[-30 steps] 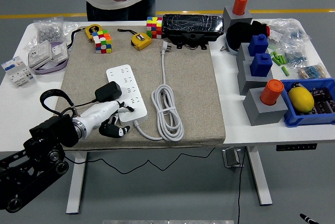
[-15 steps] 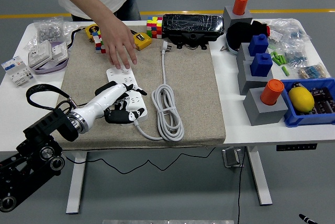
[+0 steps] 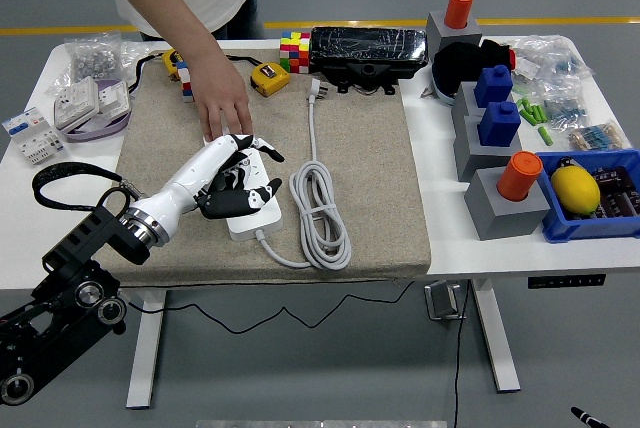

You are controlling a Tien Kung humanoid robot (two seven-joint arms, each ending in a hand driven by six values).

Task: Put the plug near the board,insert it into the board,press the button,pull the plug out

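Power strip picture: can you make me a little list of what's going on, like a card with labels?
Place: white table with a beige mat
Power strip: white, flat on the mat
Strip's cord: white, coiled beside it on the mat
Left hand: over the power strip, fingers curled; whether it holds the plug cannot be told
Right hand: not in view
Person's hand: reaching from the far side, resting on the strip's far end
Also there: colour cubes, yellow tape measure
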